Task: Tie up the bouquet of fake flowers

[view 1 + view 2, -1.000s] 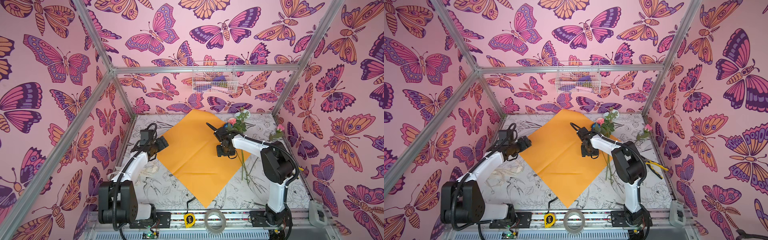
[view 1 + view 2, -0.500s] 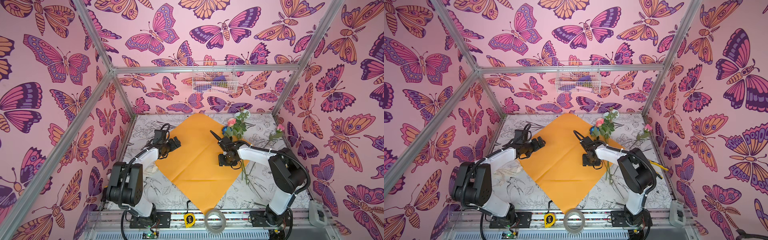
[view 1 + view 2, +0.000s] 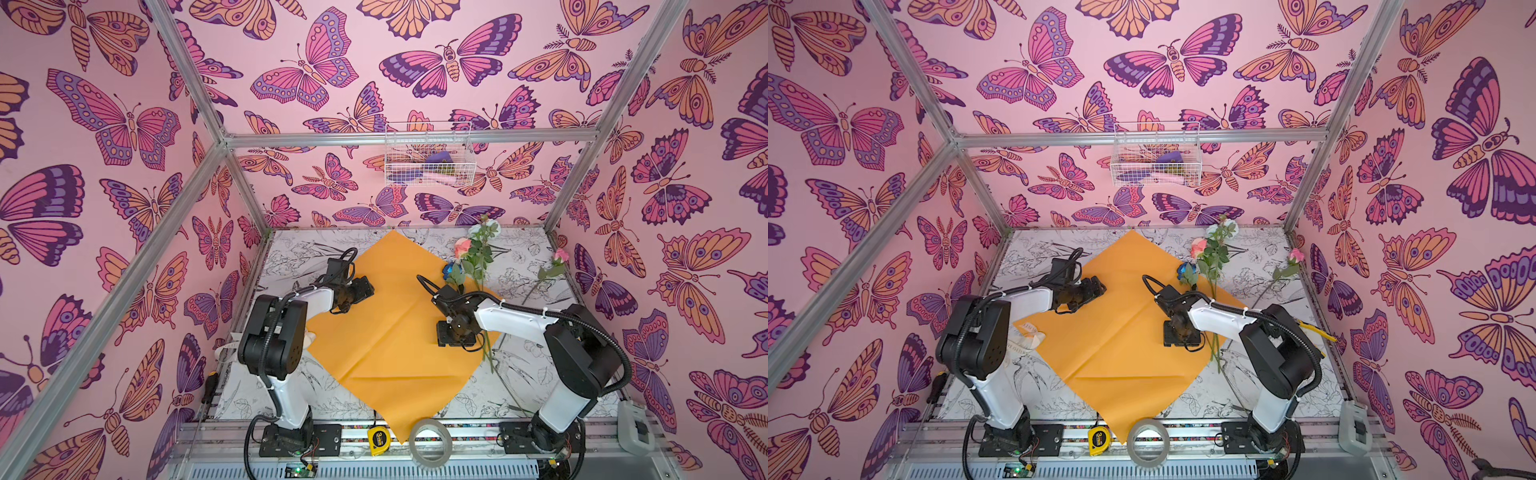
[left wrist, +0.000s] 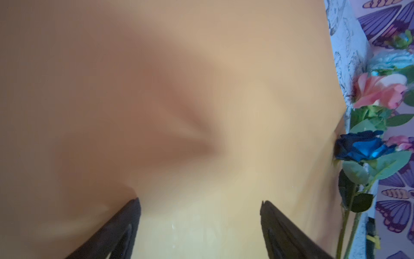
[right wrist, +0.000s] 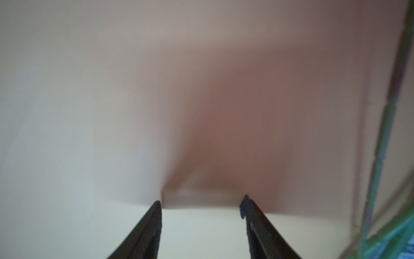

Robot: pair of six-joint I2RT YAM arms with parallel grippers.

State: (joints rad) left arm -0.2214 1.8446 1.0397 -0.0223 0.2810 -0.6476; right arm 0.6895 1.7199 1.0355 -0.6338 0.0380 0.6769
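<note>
Orange paper (image 3: 386,332) lay spread flat, flowers (image 3: 473,257) loose across its right corner awaiting wrapping; left gripper (image 3: 368,286) and right gripper (image 3: 455,341) sat low over the sheet, jaws parted, empty, probably to fold it.

right wrist | we are seeing our two dark fingers (image 5: 147,228) standing apart | blurred pale orange wrapping paper (image 5: 100,89) is filling the view, creasing just ahead of them | green stems (image 5: 386,125) are lying beside it
</note>
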